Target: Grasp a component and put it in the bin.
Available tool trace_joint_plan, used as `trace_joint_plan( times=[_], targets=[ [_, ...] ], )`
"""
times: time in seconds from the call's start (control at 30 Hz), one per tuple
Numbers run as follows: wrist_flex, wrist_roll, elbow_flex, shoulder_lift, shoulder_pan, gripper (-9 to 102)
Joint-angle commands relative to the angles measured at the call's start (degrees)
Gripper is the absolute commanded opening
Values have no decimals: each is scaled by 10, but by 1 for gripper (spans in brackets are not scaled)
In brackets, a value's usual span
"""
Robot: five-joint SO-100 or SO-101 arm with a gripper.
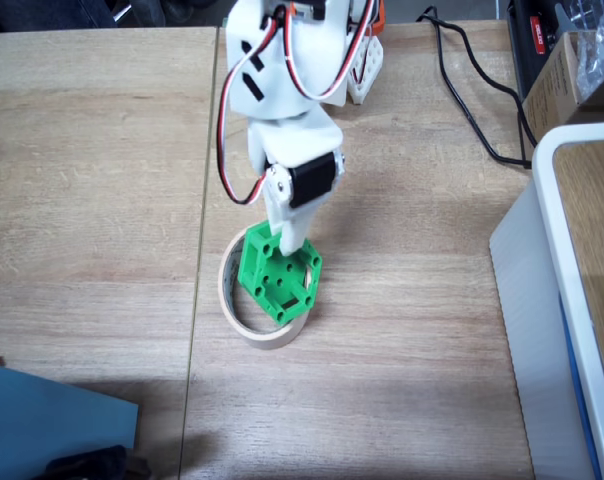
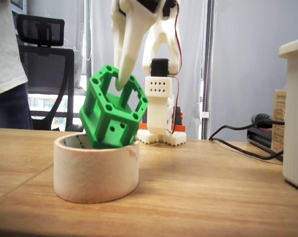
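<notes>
The hand (image 2: pixel 120 85) grips the green component (image 2: pixel 113 113) by its top lattice, holding it tilted, its lower end inside the tape ring (image 2: pixel 95 170) mid-desk (image 1: pixel 402 380).

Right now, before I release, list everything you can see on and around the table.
Green plastic hexagonal lattice piece: one, tilted, lower end inside the tape ring.
Beige masking-tape roll: one, centre of the wooden table.
White container with blue edge: one, right side of the top-down fixed view.
Black cables: upper right.
Cardboard box: one, brown, top right.
Blue flat object: one, lower-left corner.
Black office chair: one, behind the table.
Person: one, grey top, left edge.
Robot hand: white, fingertip in the green piece's top opening.
</notes>
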Motion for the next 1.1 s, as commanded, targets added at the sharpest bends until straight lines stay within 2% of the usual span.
trace_joint_plan(
  times=[0.0,0.27,1.07],
  targets=[
    [2,-3,-2,47,29,0],
    [-3,-6,2,89,96,0],
    [-7,-4,1,7,97,0]
  ],
)
